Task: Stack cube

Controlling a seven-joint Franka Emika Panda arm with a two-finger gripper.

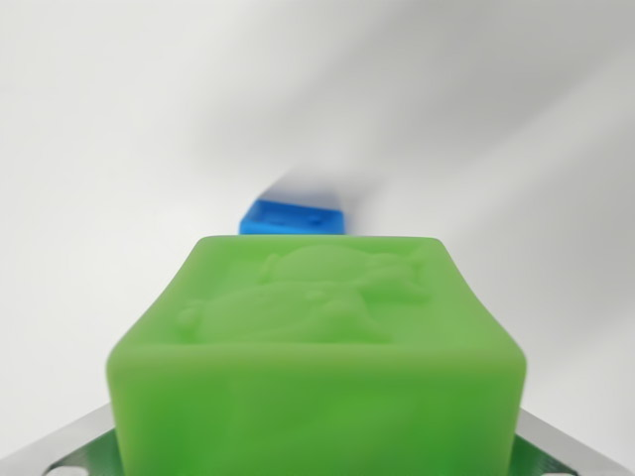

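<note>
Your wrist view, left to right:

- Bottom left corner: a sliver of metal finger [74, 446] pokes out from behind the green cube [317, 357]. It looks flush against the cube's left side, but the contact line itself is hidden.
- Centre: the green cube fills the lower half of your picture and sits between the two fingers. It's very close to the lens and slightly soft. The face you see on top has a raised figure moulded into it; I can't make out what it depicts. The cube's bottom edge is cut off by the frame.
- Just past the green cube's far edge, slightly left of centre: a blue cube [294, 218]. Only its near top strip is visible, the rest is behind the green one. It's blurred. I can't tell whether the two touch.
- Bottom right corner: the other metal finger, again only a sliver, against the cube's right side.

The gripper [317, 461] is clamped on the green cube, one finger on each side.

Everything around it is a plain white surface [119, 149] with soft grey shadows at upper right.
</note>
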